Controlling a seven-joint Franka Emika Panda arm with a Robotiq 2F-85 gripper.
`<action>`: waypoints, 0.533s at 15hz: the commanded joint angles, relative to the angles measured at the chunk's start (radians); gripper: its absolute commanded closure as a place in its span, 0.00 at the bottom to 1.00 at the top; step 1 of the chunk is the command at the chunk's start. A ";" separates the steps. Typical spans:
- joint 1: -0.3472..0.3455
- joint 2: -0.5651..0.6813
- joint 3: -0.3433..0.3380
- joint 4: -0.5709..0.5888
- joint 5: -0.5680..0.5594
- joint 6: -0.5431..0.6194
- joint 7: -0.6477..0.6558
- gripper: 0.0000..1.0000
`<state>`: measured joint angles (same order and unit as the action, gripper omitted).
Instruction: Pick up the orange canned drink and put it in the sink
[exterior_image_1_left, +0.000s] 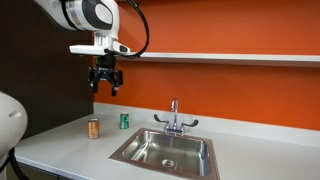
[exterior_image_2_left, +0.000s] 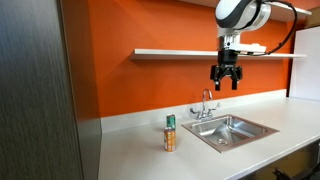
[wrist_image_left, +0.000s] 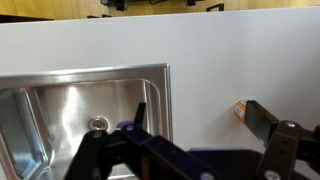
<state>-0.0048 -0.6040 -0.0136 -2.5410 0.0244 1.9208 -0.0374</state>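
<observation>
Claw (exterior_image_1_left: 105, 88) was held spread and empty, high above the bench (exterior_image_1_left: 60, 148), while the orange canned drink (exterior_image_1_left: 93, 128) was found upright near the green can (exterior_image_1_left: 124, 120), so the wrong can might be grabbed or toppled by a misaligned descent.

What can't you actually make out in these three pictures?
Can labels: the orange canned drink and green can are too small to read in both exterior views.
Green can: partly hidden behind the orange one in an exterior view.
Wrist view: the end effector covers most of the orange can and part of the sink; the left edge cuts the sink off.
</observation>
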 joint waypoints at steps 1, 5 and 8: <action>0.002 0.000 -0.002 0.002 -0.001 -0.002 0.001 0.00; 0.005 0.018 -0.006 0.010 -0.003 0.002 -0.017 0.00; 0.010 0.069 -0.001 0.027 -0.013 0.016 -0.033 0.00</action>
<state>-0.0047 -0.5915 -0.0136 -2.5408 0.0243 1.9232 -0.0441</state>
